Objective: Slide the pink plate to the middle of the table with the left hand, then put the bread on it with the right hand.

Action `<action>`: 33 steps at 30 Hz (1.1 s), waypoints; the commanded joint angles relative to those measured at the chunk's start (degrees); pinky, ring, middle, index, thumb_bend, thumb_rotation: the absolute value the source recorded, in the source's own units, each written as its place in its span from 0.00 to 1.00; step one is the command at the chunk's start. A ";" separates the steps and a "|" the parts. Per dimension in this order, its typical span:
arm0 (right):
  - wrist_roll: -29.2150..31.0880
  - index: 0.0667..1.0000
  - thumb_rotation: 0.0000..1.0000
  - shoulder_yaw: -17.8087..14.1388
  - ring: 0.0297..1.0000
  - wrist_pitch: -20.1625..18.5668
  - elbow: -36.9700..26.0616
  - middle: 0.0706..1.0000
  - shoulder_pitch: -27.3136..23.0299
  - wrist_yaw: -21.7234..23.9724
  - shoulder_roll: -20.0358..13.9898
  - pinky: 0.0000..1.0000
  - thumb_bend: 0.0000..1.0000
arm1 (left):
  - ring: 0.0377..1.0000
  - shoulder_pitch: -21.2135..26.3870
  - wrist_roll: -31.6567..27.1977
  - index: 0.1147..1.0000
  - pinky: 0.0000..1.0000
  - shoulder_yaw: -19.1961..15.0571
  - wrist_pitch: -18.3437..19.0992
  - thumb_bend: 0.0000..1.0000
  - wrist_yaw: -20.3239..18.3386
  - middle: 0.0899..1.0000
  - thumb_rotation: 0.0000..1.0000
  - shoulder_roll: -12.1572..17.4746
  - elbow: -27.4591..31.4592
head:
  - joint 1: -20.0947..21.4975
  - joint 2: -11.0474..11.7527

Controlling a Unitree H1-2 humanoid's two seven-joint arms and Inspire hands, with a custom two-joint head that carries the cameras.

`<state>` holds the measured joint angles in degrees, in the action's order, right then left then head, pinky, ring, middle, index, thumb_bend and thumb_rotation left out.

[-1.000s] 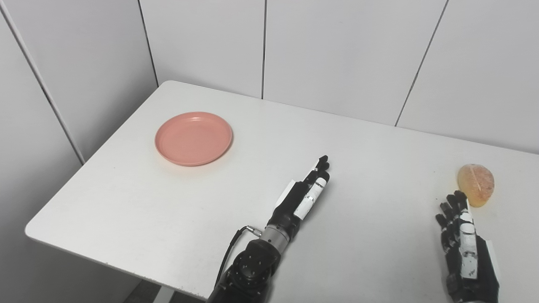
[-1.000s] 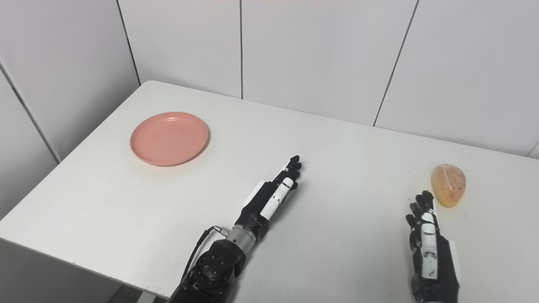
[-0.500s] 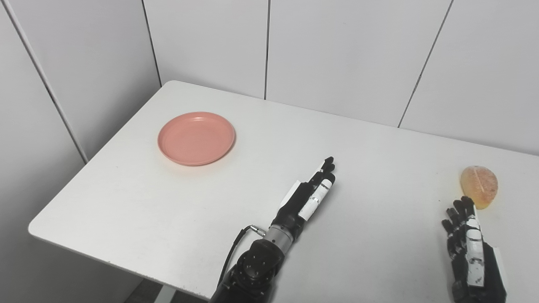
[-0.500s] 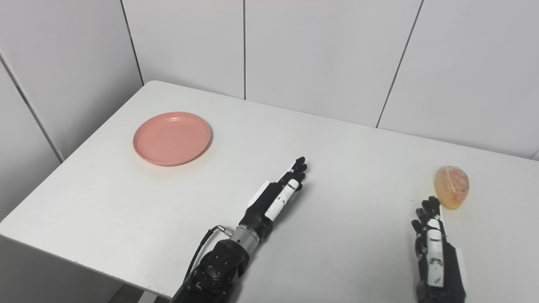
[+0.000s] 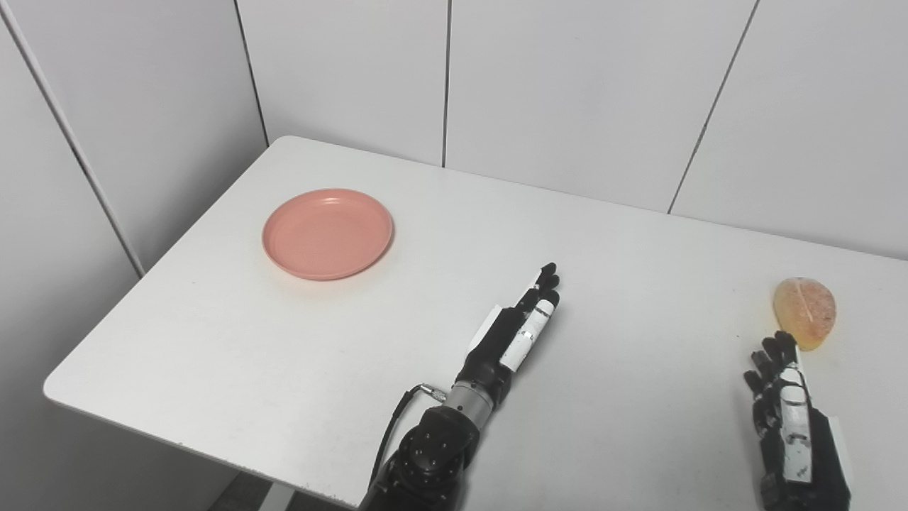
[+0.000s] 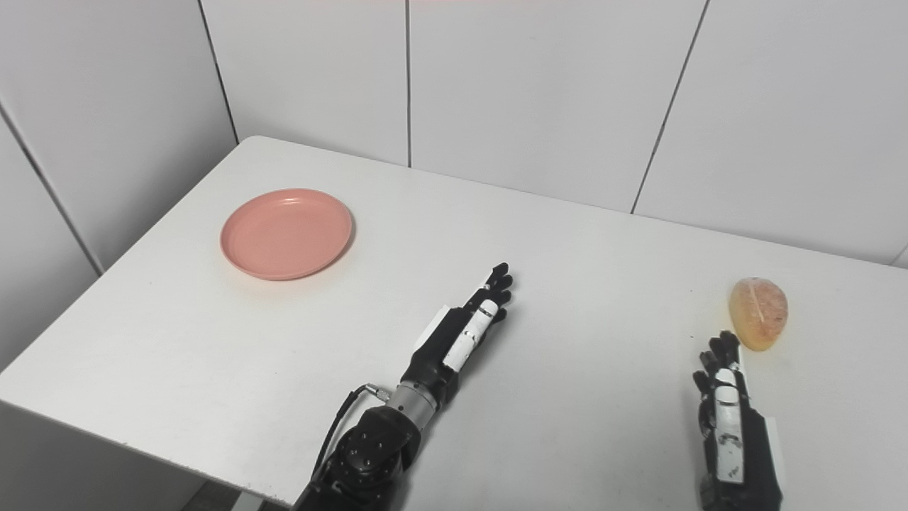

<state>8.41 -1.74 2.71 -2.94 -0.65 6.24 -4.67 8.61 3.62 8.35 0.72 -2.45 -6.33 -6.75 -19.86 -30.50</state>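
Observation:
A round pink plate (image 5: pixel 327 233) lies empty on the far left part of the white table (image 5: pixel 397 341). A golden bread roll (image 5: pixel 804 312) lies near the right edge. My left hand (image 5: pixel 516 328) is turned on its edge near the table's middle, fingers straight and together, holding nothing, well to the right of the plate. My right hand (image 5: pixel 786 397) lies at the lower right, fingers extended, empty, its fingertips just short of the bread. Both show likewise in the right eye view: the plate (image 6: pixel 286 233), the bread (image 6: pixel 758 312), the left hand (image 6: pixel 464 330), the right hand (image 6: pixel 725 401).
White wall panels stand close behind the table and on its left. The table's rounded back left corner (image 5: pixel 53 387) and left edge are near the plate. A black cable (image 5: pixel 394 426) loops off the left wrist.
The picture has shifted slightly left and right, so the camera moved. The right hand sits a little lower than one second ago. Plate, bread and left hand keep their places.

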 commanded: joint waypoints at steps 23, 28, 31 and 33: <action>-0.33 1.00 1.00 0.28 1.00 0.56 0.72 1.00 -0.70 -0.19 0.54 1.00 0.10 | 0.97 12.69 -7.34 0.96 0.99 -9.57 13.64 0.43 -0.59 0.98 1.00 5.95 19.31 | -0.70 -0.07; -0.41 1.00 1.00 0.36 1.00 0.69 0.91 1.00 -0.79 -0.06 0.35 1.00 0.11 | 0.97 15.73 -8.61 0.95 0.97 -11.83 15.01 0.43 -0.92 0.97 1.00 8.86 19.62 | -1.02 0.08; -0.34 1.00 1.00 0.28 1.00 0.89 1.07 1.00 -0.86 -0.07 0.35 1.00 0.11 | 0.94 17.31 -8.89 0.94 0.93 -12.81 15.87 0.42 -0.99 0.96 1.00 11.19 18.98 | -1.31 0.18; -0.56 1.00 1.00 0.31 1.00 0.63 1.00 1.00 -0.86 -0.23 0.39 1.00 0.11 | 0.95 18.45 -9.31 0.94 0.95 -14.06 16.11 0.42 -0.76 0.95 1.00 12.74 18.00 | -1.51 0.27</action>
<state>7.76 -1.56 2.72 -2.56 -1.01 5.83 -4.60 23.77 -5.12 -5.07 16.84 -3.20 5.43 10.90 -21.09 -30.32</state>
